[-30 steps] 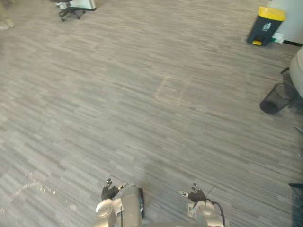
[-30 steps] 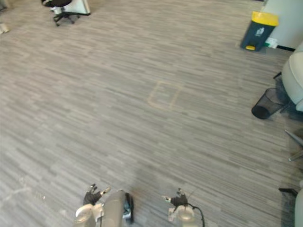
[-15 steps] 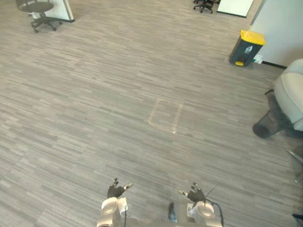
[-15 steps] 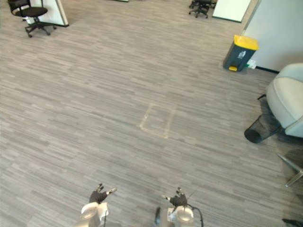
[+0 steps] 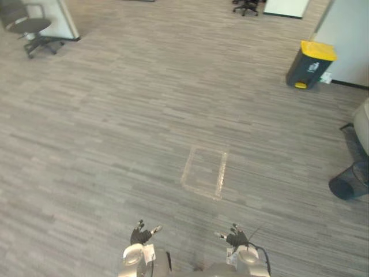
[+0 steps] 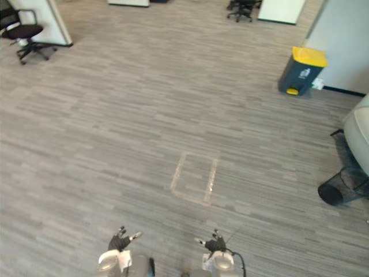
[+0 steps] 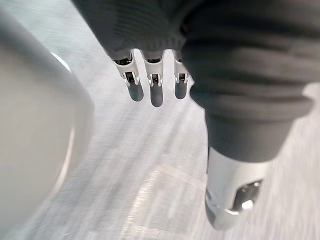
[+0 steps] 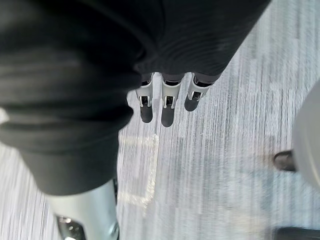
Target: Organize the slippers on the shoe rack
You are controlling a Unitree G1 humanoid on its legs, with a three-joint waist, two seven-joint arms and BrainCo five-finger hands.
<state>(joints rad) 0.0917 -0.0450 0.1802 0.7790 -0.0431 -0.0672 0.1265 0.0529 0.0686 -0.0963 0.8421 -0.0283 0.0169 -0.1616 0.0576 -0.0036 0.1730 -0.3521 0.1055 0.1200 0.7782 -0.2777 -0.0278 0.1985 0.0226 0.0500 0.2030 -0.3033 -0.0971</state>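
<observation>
Left hand (image 5: 140,234) and right hand (image 5: 236,236) hang low, apart, fingers straight, holding nothing.

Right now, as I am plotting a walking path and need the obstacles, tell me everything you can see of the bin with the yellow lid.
The bin is a dark blue-grey box, plastic by the look of it, with a pale label on its front. Its yellow lid is shut, and a yellow pedal sticks out at the foot. It stands upright on the grey striped floor, far ahead on the right, close before a pale wall. Nothing rests on it.
</observation>
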